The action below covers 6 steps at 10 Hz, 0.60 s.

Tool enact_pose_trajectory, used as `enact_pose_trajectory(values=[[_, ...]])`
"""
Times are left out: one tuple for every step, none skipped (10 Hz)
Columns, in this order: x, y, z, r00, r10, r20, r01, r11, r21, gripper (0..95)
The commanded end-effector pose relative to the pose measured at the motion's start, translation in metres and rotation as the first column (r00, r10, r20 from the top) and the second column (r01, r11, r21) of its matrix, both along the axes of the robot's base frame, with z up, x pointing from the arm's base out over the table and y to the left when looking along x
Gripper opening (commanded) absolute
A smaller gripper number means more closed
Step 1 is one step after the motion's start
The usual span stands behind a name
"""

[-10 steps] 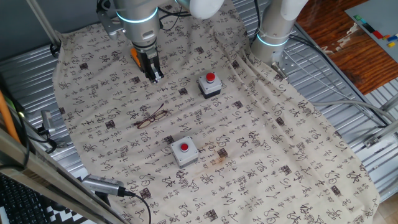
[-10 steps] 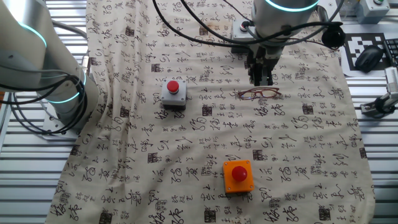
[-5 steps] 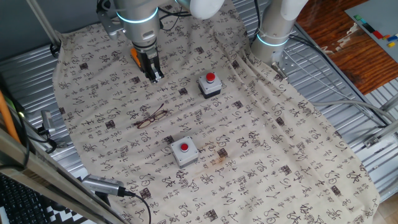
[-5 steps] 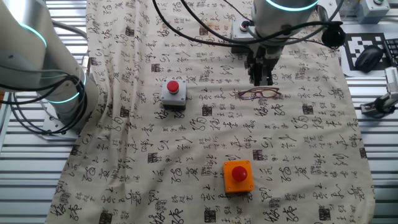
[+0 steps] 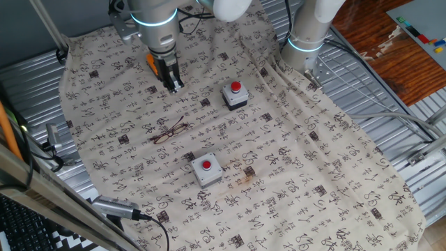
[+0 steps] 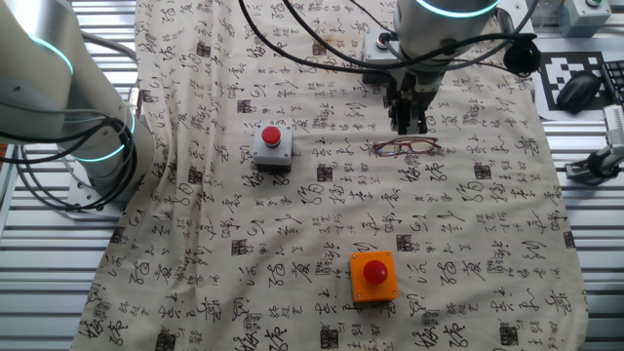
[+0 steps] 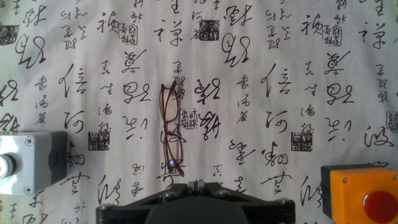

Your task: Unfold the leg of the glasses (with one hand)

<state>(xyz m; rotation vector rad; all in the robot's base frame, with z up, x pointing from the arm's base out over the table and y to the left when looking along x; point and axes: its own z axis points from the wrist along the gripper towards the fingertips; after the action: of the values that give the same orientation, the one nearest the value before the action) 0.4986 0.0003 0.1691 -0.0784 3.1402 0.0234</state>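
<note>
The glasses [image 5: 170,131] lie folded on the calligraphy-printed cloth, thin reddish-brown rims with clear lenses. In the other fixed view the glasses [image 6: 406,146] sit just below my gripper [image 6: 409,127]. My gripper [image 5: 174,87] hangs above the cloth, apart from the glasses and pointing down. In the hand view the glasses [image 7: 171,134] run lengthwise just ahead of my gripper [image 7: 198,184], slightly left of centre. The two fingertips meet with nothing between them, so the gripper is shut and empty.
Two grey boxes with red buttons [image 5: 235,95] [image 5: 206,169] stand right of and in front of the glasses. An orange button box [image 6: 373,275] sits on the cloth; the hand view shows it [image 7: 360,196] at lower right and a grey box [image 7: 31,163] at lower left. A second arm's base [image 6: 88,127] stands at the table edge.
</note>
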Motion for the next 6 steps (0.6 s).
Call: enact_pose_trajectory(values=[[-0.001, 0.000, 0.000, 1.000, 0.003, 0.000, -0.003, 1.000, 0.000, 0.0], [-0.001, 0.000, 0.000, 1.000, 0.027, 0.000, -0.027, 1.000, 0.000, 0.0], [-0.002, 0.000, -0.001, 0.999, 0.042, -0.002, -0.042, 0.999, -0.006, 0.0], [-0.005, 0.000, -0.002, 0.997, 0.075, -0.001, -0.075, 0.997, -0.006, 0.0], [-0.009, 0.000, -0.003, 0.994, 0.109, -0.001, -0.109, 0.994, -0.005, 0.0], [-0.013, 0.000, -0.005, 0.991, 0.132, 0.000, -0.132, 0.991, -0.006, 0.0]])
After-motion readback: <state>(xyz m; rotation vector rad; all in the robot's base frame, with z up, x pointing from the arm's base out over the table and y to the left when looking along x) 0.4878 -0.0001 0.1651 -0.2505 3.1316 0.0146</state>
